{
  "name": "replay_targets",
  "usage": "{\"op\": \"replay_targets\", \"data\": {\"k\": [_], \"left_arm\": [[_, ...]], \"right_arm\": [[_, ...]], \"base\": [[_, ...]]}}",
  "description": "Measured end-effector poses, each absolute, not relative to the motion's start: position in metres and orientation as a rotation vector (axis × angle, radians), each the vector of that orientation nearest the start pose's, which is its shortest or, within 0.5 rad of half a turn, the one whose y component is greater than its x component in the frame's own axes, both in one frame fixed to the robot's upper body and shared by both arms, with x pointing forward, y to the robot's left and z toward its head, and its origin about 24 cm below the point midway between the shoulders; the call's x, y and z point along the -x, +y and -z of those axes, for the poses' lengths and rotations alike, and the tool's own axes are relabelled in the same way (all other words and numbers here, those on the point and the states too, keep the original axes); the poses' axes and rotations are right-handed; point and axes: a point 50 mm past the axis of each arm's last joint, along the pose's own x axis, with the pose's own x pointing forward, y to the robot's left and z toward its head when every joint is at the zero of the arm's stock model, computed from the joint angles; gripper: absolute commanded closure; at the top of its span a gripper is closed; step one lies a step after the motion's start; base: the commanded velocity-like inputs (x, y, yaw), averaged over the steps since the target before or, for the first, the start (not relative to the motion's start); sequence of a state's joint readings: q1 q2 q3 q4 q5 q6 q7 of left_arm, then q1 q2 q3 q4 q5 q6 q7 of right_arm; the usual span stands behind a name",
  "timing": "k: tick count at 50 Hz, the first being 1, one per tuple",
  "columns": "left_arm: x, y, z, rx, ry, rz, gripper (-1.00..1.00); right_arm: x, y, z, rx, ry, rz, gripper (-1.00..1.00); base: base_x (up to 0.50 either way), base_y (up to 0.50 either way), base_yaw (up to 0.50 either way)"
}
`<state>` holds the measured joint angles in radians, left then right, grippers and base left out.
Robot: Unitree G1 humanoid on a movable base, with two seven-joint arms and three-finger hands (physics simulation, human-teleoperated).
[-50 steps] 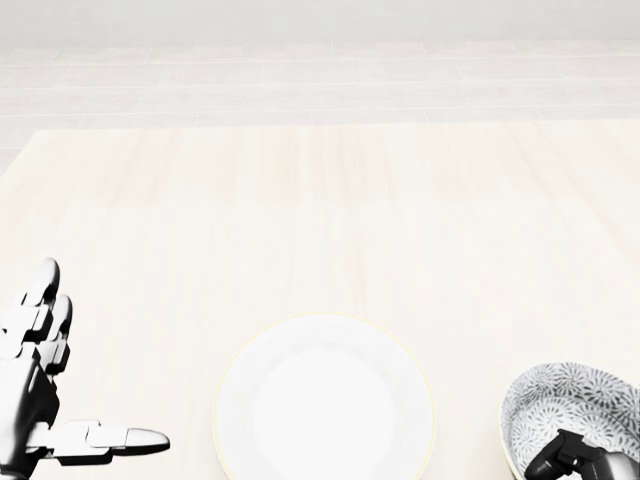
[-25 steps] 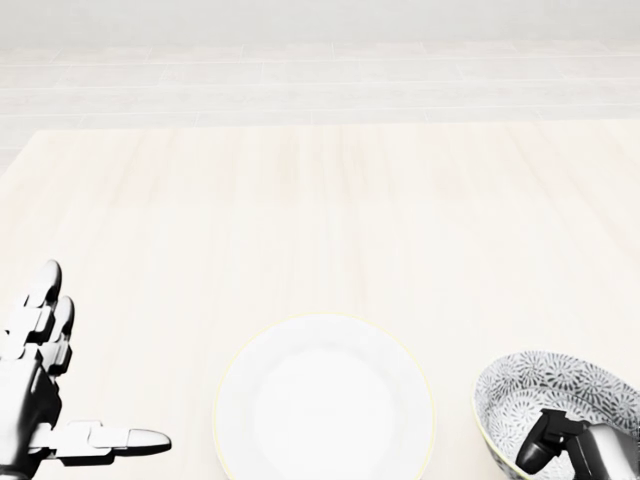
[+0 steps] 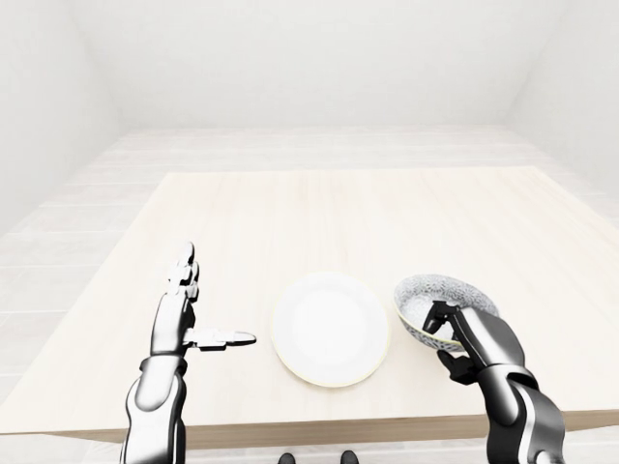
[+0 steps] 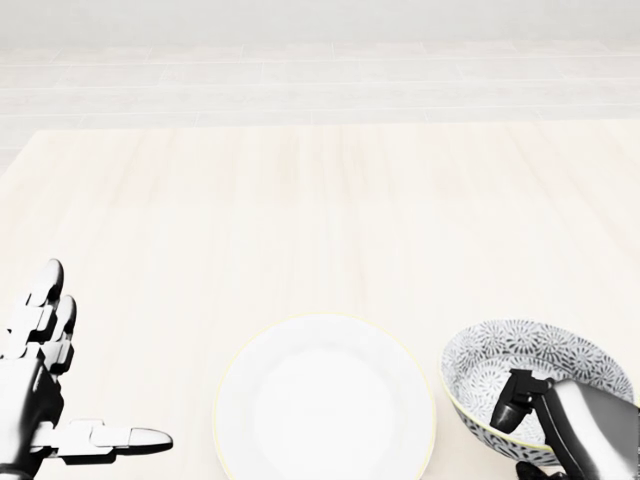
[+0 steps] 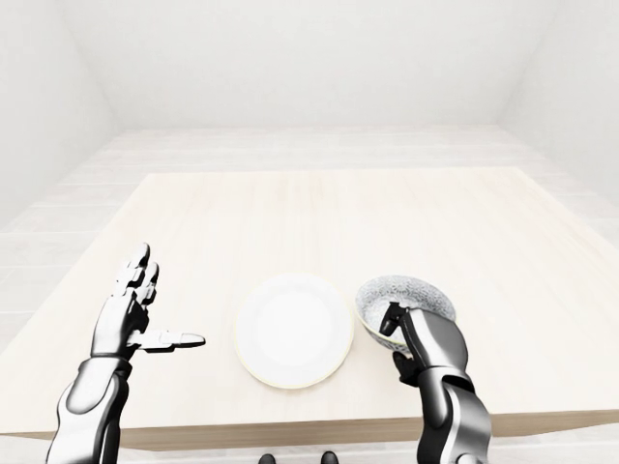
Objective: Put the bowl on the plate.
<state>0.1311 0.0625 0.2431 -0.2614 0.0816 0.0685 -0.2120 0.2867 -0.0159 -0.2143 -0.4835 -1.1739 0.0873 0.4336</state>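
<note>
Head view: the bowl (image 4: 520,362), gray flowers inside, is just right of the white plate (image 4: 325,400) and tipped a bit. The right hand (image 3: 476,340) pinches its rim, one finger inside and the others under. The left hand (image 3: 177,317) has spread fingers, left of the plate. Only the eye views show the whole table (image 3: 338,208) and both arms.

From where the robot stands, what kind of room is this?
Probably a bare, simulated dining setup: a pale wooden table holding a white plate, a patterned bowl beside it, and blank white walls all around.
</note>
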Motion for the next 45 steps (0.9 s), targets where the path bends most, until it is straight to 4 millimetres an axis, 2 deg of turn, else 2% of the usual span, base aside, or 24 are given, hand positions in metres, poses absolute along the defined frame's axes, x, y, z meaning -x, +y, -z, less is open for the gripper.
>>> {"op": "replay_targets", "data": {"k": [22, 45], "left_arm": [[-0.223, 0.214, -0.073, -0.194, -0.047, -0.062, -1.0], [-0.223, 0.214, -0.075, -0.199, -0.053, -0.061, -1.0]], "right_arm": [[-0.215, -0.192, -0.1, 1.344, 0.179, -0.002, 0.58], [-0.235, -0.152, -0.127, 1.402, 0.032, -0.08, 0.57]], "base": [[0.0, 0.0, 0.0], [0.0, 0.0, 0.0]]}}
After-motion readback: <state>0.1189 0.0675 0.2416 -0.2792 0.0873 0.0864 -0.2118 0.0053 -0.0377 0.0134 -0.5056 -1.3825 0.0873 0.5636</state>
